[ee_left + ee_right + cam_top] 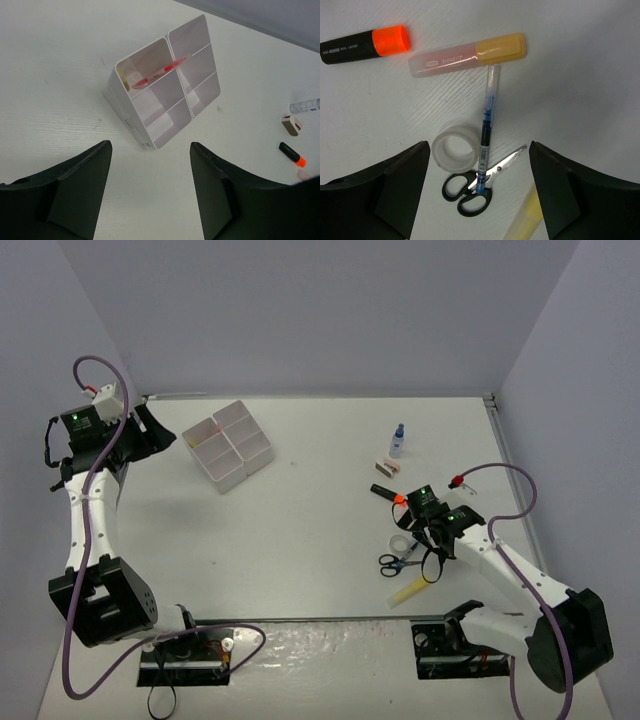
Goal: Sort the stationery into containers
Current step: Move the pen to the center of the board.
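We key everything off the tape roll [454, 147]. The pen [487, 125] runs along its right edge, near end lying on the scissors [504, 162] just in front, far end meeting the middle highlighter [467, 55] just behind. The far highlighter [365, 45] sits behind-left; the near highlighter [526, 220] front-right, past the scissors. The eraser [387, 468] and bottle [398, 440] are further behind. The tray [127, 117] is well off left-behind, a second pen [160, 70] lying across a divider in it.
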Controlling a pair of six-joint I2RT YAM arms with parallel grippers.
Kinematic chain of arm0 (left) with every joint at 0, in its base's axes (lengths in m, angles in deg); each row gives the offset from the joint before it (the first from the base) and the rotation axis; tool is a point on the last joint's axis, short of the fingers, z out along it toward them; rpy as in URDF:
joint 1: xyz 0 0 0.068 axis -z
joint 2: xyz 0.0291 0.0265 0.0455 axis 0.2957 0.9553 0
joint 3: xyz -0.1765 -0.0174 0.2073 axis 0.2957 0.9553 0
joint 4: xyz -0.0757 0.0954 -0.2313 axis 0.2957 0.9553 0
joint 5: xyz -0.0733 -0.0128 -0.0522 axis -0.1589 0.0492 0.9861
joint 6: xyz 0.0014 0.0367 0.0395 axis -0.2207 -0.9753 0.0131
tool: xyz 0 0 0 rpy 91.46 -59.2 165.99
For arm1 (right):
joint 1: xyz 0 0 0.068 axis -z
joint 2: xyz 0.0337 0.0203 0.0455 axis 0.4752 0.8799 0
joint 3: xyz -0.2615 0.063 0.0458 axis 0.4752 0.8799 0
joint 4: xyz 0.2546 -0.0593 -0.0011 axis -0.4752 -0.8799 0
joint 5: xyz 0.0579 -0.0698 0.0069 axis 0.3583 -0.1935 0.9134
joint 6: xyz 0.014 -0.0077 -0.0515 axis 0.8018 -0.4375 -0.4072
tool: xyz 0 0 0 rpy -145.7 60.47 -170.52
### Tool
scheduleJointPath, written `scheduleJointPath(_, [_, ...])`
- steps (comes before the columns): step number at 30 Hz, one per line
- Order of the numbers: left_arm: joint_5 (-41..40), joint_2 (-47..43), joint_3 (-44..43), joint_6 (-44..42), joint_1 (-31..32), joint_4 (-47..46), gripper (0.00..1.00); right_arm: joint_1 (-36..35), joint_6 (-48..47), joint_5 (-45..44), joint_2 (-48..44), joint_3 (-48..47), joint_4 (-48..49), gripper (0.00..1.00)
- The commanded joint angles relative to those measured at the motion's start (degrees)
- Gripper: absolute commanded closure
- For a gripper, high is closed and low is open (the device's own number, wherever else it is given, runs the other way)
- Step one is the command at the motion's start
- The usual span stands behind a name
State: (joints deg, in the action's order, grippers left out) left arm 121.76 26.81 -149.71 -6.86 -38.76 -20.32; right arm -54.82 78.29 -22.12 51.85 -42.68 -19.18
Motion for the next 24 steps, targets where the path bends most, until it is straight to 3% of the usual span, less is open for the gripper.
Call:
scheduleJointPath(1, [1.5, -1.4, -1.4, 1.0, -0.4, -3.4, 0.40, 1.1, 2.3, -2.7, 3.2, -0.2, 4.1, 0.25])
scheduleJointPath(16, [1.5, -1.2, -1.4, 0.7, -0.4, -3.3, 0.40, 7.4, 0.5, 2.2, 10.4, 6.6, 14.2, 0.39])
scheduleJointPath(24, [1.3, -1.4, -1.3, 0.7, -0.4, -3.3, 0.40, 10.0, -0.2, 2.1, 10.3, 9.5, 17.3, 0.56])
